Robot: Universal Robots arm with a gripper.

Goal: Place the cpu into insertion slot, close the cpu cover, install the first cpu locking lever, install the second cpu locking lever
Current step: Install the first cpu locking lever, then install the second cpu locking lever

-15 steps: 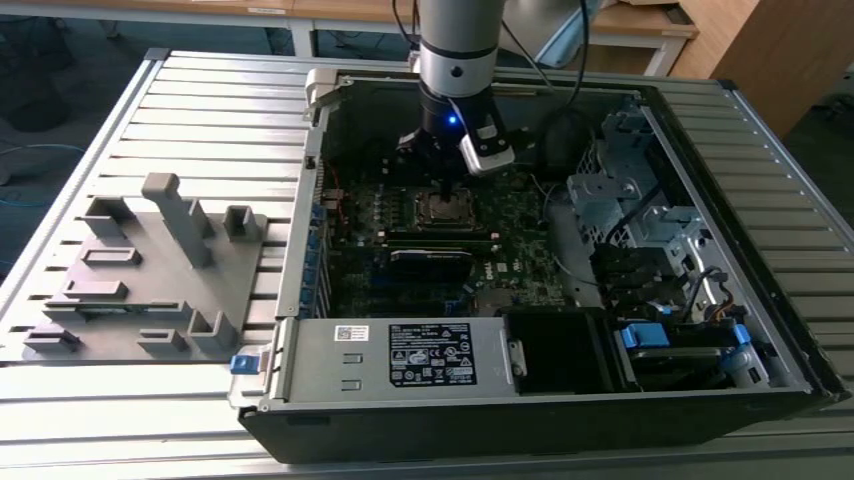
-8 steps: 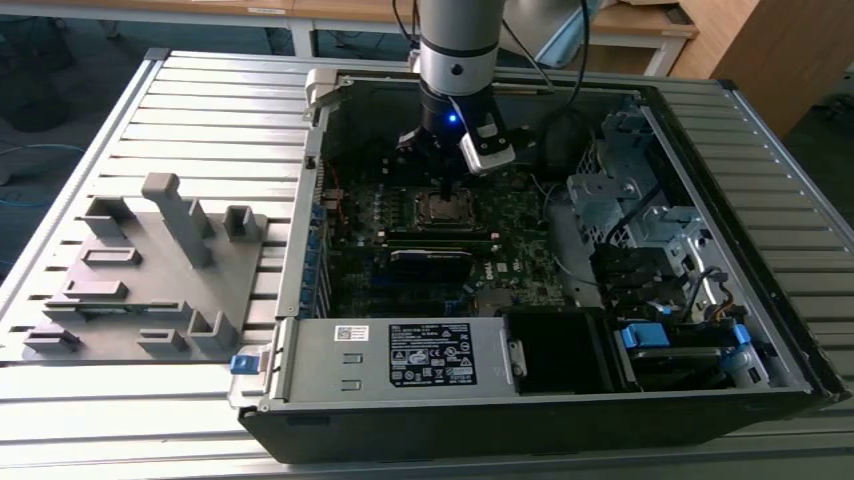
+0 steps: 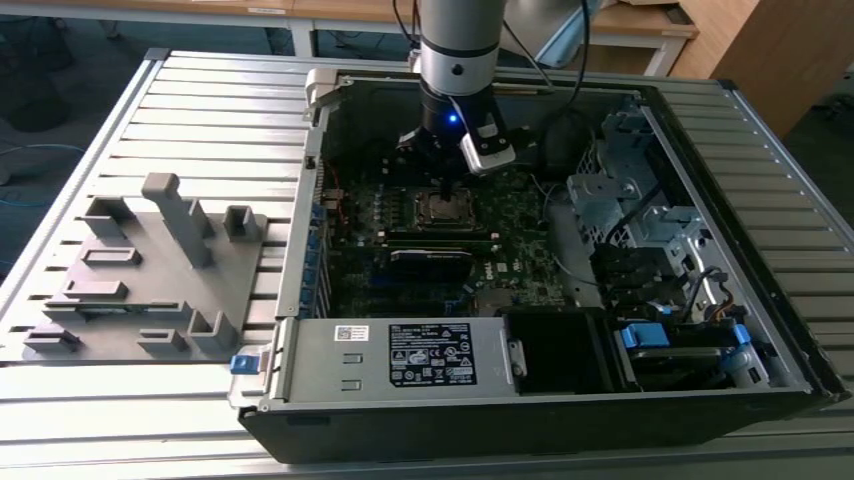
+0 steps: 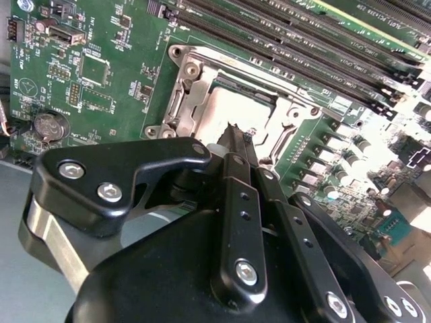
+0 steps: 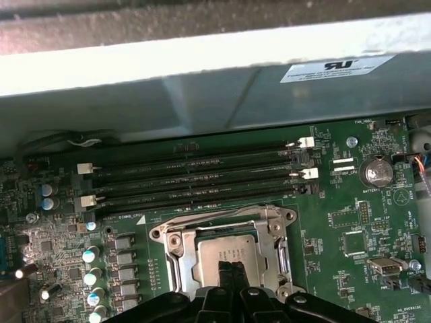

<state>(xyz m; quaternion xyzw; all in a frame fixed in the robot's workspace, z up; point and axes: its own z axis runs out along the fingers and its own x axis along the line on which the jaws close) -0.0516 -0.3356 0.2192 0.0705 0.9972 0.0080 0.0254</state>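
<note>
1. The dull silver-grey square cpu [image 5: 227, 251] lies flat in the dark, metal-rimmed insertion slot [image 5: 196, 264] on the green motherboard [image 4: 101, 74], just beside the long black memory slots [image 5: 195, 176].
2. The thin dark-silver cpu cover [image 4: 192, 91] frames the chip; it looks lowered, though I cannot tell whether it is latched.
3. The black gripper [image 4: 237, 140] hangs over the chip, its fingers [image 4: 232, 134] pressed together and pinching nothing, tips touching or almost touching the chip's top.
4. Risk, as I judge it: pressing off-centre could tilt the chip and bend socket pins.
5. The open grey computer case [image 3: 441, 350] on the slatted table [image 3: 214, 100] holds the motherboard.
</note>
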